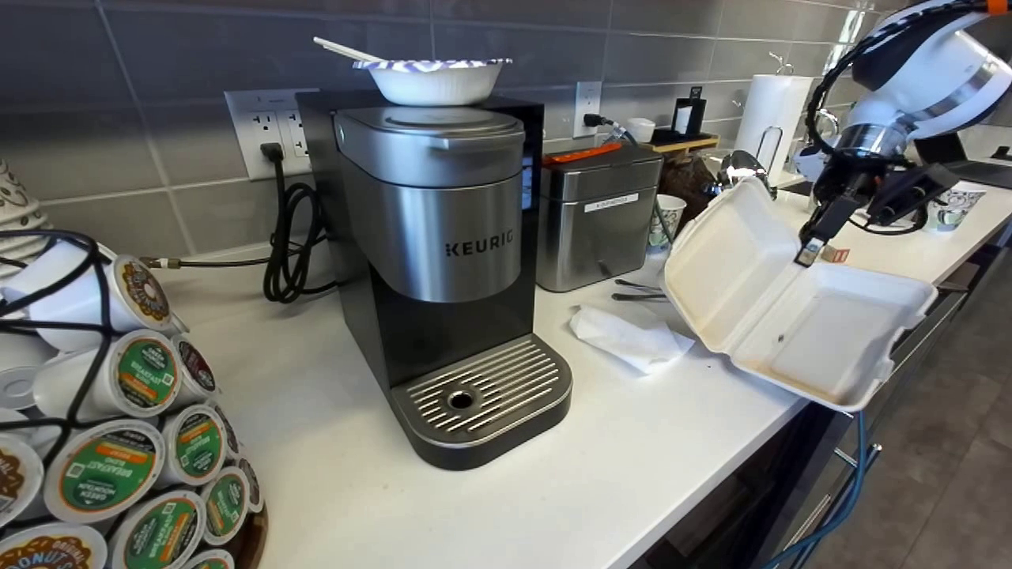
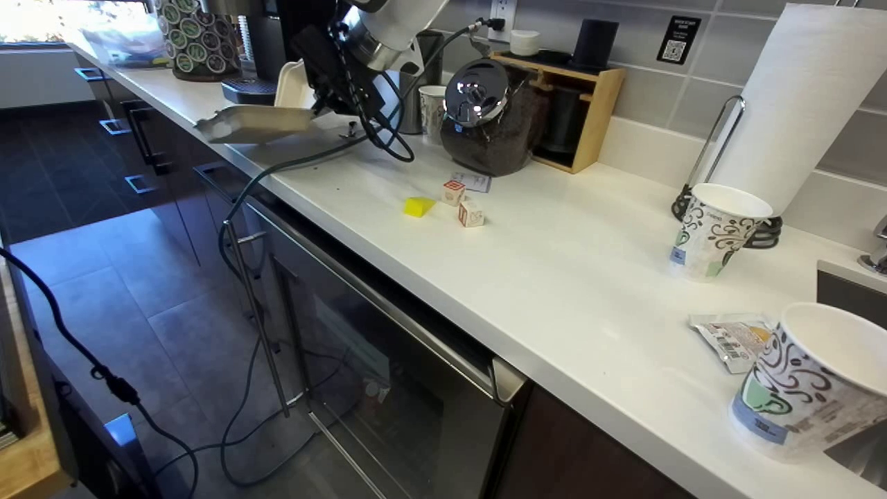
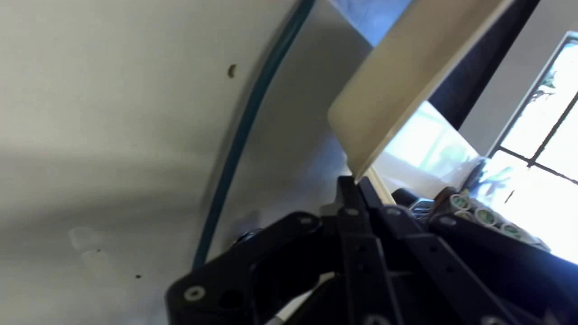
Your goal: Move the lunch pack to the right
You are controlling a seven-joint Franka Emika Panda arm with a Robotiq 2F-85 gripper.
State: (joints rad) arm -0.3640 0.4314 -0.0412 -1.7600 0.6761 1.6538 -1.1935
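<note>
The lunch pack (image 1: 830, 324), a white foam clamshell box, hangs open and tilted right of the coffee maker in an exterior view. One half stands up and the other reaches out past the counter's front edge. It also shows in an exterior view (image 2: 256, 123) and at the top right of the wrist view (image 3: 402, 76). My gripper (image 1: 808, 251) is shut on the box's rim near the hinge; the fingertips pinch the foam in the wrist view (image 3: 356, 180). The box looks raised; whether its lower corner touches the counter I cannot tell.
The coffee maker (image 1: 443, 221), metal canister (image 1: 601, 213) and a napkin (image 1: 630, 336) are beside the box. A cable (image 2: 291, 165) crosses the counter. Toy blocks (image 2: 454, 193), a coffee jar (image 2: 485, 132), paper cups (image 2: 721, 229) and a paper towel roll (image 2: 797, 104) stand along the counter.
</note>
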